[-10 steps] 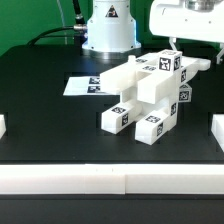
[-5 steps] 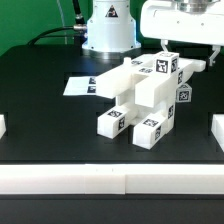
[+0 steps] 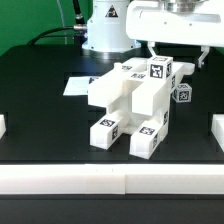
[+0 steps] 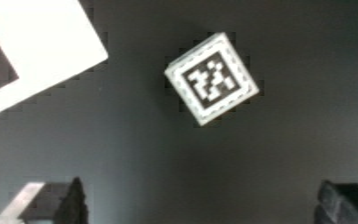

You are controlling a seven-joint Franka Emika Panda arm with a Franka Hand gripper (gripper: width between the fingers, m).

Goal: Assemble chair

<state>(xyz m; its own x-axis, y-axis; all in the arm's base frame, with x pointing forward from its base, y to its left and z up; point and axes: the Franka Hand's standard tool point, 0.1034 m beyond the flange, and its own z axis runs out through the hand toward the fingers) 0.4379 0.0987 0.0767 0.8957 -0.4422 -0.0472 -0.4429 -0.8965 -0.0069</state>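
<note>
The chair is a blocky white structure of joined tagged pieces, standing in the middle of the black table in the exterior view. My gripper hangs above its far right end, jaws spread wide. In the wrist view the gripper is open with only dark table between the two fingertips. A white tagged cube lies ahead of them, and a white piece fills one corner. I cannot tell whether a finger touches the chair.
A small loose tagged cube sits on the table at the exterior view's right of the chair. The marker board lies behind the chair on the left. White rails border the table's front and sides. The arm's base stands at the back.
The chair has shifted toward the exterior view's left and a little nearer, leaving the small cube apart at its right. My gripper has moved with it.
</note>
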